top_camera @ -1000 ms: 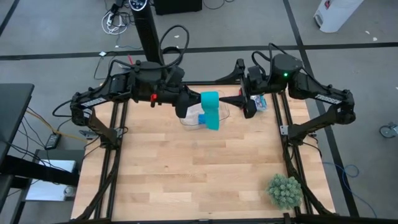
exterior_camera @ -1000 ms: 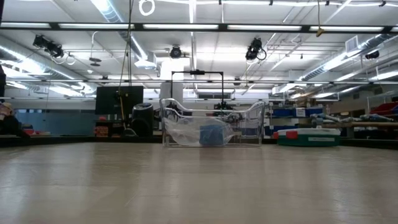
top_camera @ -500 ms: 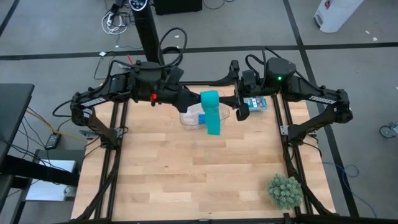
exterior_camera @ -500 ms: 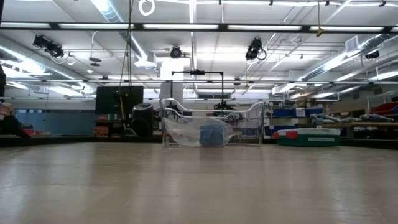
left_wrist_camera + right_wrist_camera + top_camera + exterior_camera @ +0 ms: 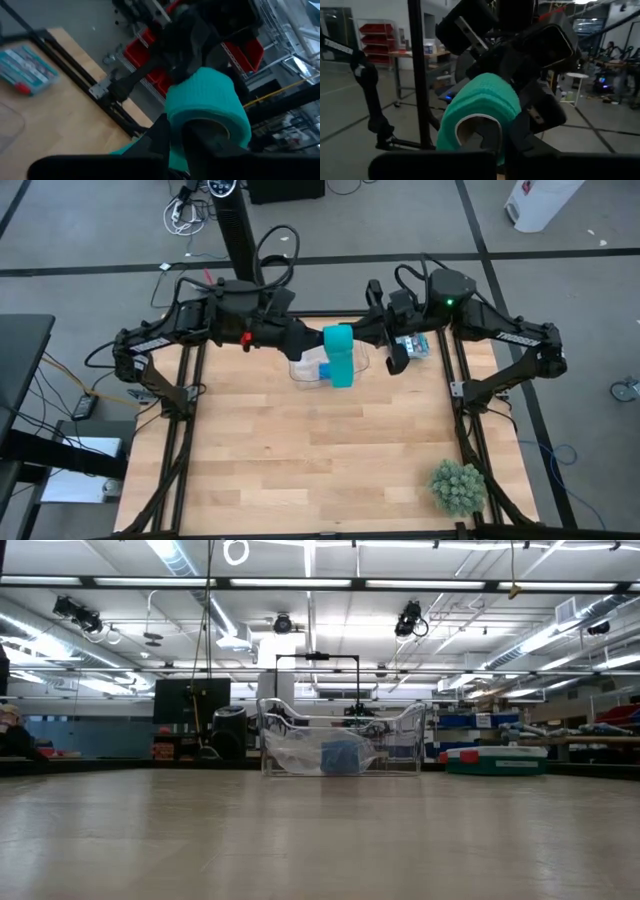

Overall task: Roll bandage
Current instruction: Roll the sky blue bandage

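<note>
Setting: grey floor around a pale wooden desk [image 5: 300, 450] framed by black rails, with cables lying beyond its far-left corner.
Bandage: the teal bandage [image 5: 338, 352] is held in the air above the far middle of the desk, wound as a roll at the top with a loose tail hanging down over the clear tray.
Left gripper: the left gripper [image 5: 303, 340] reaches in from the left at the roll; in the left wrist view its dark fingers [image 5: 165, 132] lie against the roll [image 5: 207, 105] and its pale core, grasping the bandage.
Right gripper: the right gripper [image 5: 366, 332] comes in from the right and meets the same roll; in the right wrist view its fingers [image 5: 525, 132] are clenched on the bandage [image 5: 480, 107] at the open end of the core.
Clear tray: a see-through plastic tray [image 5: 305, 368] sits on the far part of the desk under the bandage; the low view shows it [image 5: 340, 745] with a blue roll [image 5: 343, 756] inside.
Far right: a small teal-patterned packet [image 5: 414, 345] lies by the right rail.
Near right: a green bushy plant [image 5: 458, 486] stands at the near-right corner.
</note>
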Available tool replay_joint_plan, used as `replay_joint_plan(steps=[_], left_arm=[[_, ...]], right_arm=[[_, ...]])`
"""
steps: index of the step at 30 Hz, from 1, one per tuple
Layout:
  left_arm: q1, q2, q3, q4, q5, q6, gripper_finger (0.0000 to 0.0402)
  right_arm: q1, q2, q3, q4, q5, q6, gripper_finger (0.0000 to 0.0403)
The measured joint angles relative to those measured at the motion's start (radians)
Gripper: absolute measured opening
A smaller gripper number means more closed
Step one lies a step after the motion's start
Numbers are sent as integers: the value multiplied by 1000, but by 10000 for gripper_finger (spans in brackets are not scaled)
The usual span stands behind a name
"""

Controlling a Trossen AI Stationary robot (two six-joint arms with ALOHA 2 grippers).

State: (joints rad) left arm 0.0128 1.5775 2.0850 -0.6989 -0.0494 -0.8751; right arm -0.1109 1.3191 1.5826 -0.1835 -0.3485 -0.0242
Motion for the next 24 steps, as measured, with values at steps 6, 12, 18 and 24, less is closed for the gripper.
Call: replay_joint_plan(steps=[6,12,18,24], left_arm=[[5,-12,0,25,-23,89,102],[21,-16,0,72,8,165,135],[33,-20,0,92,49,184,137],[34,-27,0,88,48,188,137]], right_arm=[[0,-4,0,1,-13,39,1],[1,-6,0,16,-20,86,0],[-1,-19,0,26,-16,112,0],[-22,-50,0,-1,-14,126,0]])
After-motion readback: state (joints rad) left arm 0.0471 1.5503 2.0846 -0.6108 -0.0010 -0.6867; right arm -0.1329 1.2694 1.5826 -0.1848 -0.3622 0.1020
